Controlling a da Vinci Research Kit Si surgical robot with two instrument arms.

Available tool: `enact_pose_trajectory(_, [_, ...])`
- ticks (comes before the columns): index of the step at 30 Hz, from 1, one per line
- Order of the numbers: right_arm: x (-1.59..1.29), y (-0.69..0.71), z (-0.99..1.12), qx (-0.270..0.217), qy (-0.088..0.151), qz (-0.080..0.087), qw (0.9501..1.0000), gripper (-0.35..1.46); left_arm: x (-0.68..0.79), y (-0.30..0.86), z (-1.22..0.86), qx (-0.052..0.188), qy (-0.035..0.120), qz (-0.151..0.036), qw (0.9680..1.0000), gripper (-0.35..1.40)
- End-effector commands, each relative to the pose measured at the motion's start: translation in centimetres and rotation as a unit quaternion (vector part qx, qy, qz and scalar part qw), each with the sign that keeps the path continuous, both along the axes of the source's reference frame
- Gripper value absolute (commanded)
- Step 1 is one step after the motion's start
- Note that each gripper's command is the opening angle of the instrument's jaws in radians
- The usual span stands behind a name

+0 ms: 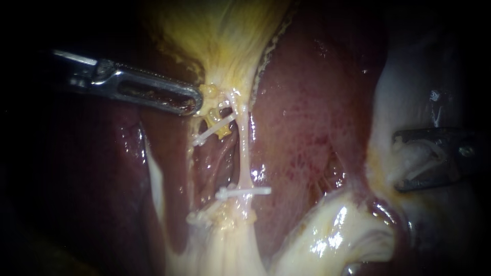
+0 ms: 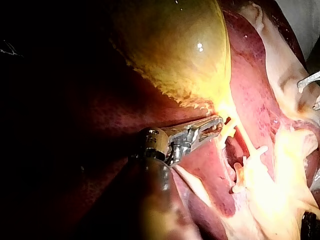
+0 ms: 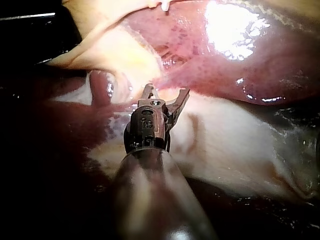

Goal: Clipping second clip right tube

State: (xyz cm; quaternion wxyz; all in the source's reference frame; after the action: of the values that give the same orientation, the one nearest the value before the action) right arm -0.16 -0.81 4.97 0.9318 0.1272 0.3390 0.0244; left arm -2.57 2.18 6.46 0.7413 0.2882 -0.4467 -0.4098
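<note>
Right tube (image 1: 244,153): you see it as a thin pale strand running down from the gallbladder (image 1: 225,36). Its lower end is lost in glistening pale fat.
Clip (image 1: 245,192): one white clip sits across the right tube, low on it.
Upper clip (image 1: 212,129): it lies just beside the right tube's upper stretch, on your left instrument's side. What it grips is hard to make out.
Lower clip (image 1: 198,218): it is near the right tube's foot, on that same side, half sunk in fat.
Left instrument (image 1: 196,105): its claw is clenched on the gallbladder's narrow end, just beside the top of the right tube. Its shaft fades into the dark.
Right instrument (image 1: 401,162): its claw is released, with a clear gap. It is well apart from the right tube, beyond the liver (image 1: 312,102), over pale tissue (image 1: 409,92). Its shaft is cut off at the edge.
Views: only the left wrist view shows you the gallbladder's full yellow-green body. Only the right wrist view shows your right claw from behind.
Marks: a small stamp on your right instrument's wrist is too blurred to make out.
</note>
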Motion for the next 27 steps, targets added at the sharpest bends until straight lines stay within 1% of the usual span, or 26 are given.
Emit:
enact_pose_trajectory(1, [0.00,0.00,0.00,0.000,0.000,0.000,1.0000,0.50,0.01,0.00,-0.01,0.000,0.000,0.000,1.0000,-0.35])
enact_pose_trajectory(4, [0.00,0.00,0.01,0.000,0.000,0.000,1.0000,0.50,0.05,0.02,-0.04,0.001,-0.001,0.002,1.0000,-0.35])
enact_pose_trajectory(6, [0.00,0.00,0.01,0.000,0.000,0.000,1.0000,0.50,0.13,0.05,-0.09,0.004,-0.004,0.005,1.0000,-0.35])
enact_pose_trajectory(7, [0.00,0.00,0.01,0.000,0.000,0.000,1.0000,0.50,0.17,0.06,-0.11,0.003,-0.003,0.003,1.0000,-0.35])
enact_pose_trajectory(10, [0.00,0.00,0.02,0.000,0.000,0.000,1.0000,0.50,0.35,0.14,-0.22,0.002,0.001,-0.003,1.0000,-0.35])
enact_pose_trajectory(12, [0.00,0.01,0.02,0.000,0.000,0.001,1.0000,0.50,0.50,0.21,-0.31,0.002,0.004,-0.008,1.0000,-0.35])
enact_pose_trajectory(14, [0.00,0.01,0.03,0.000,-0.001,0.001,1.0000,0.50,0.65,0.30,-0.39,0.000,0.008,-0.016,0.9998,-0.35])
enact_pose_trajectory(16, [0.00,0.02,0.04,0.000,-0.001,0.001,1.0000,0.50,0.76,0.37,-0.45,-0.001,0.011,-0.024,0.9997,-0.35])
enact_pose_trajectory(17, [0.00,0.02,0.05,0.000,-0.001,0.001,1.0000,0.50,0.82,0.42,-0.47,0.002,0.010,-0.029,0.9995,-0.35])
enact_pose_trajectory(18, [0.00,0.02,0.05,0.000,-0.001,0.001,1.0000,0.50,0.85,0.45,-0.48,0.001,0.009,-0.033,0.9994,-0.35])
enact_pose_trajectory(21, [-0.01,0.02,0.06,0.000,-0.001,0.001,1.0000,0.50,0.90,0.50,-0.51,0.000,0.008,-0.035,0.9993,-0.35])
enact_pose_trajectory(27, [-0.01,0.02,0.06,-0.001,-0.001,0.001,1.0000,0.50,0.88,0.49,-0.50,-0.001,0.008,-0.036,0.9993,-0.35])
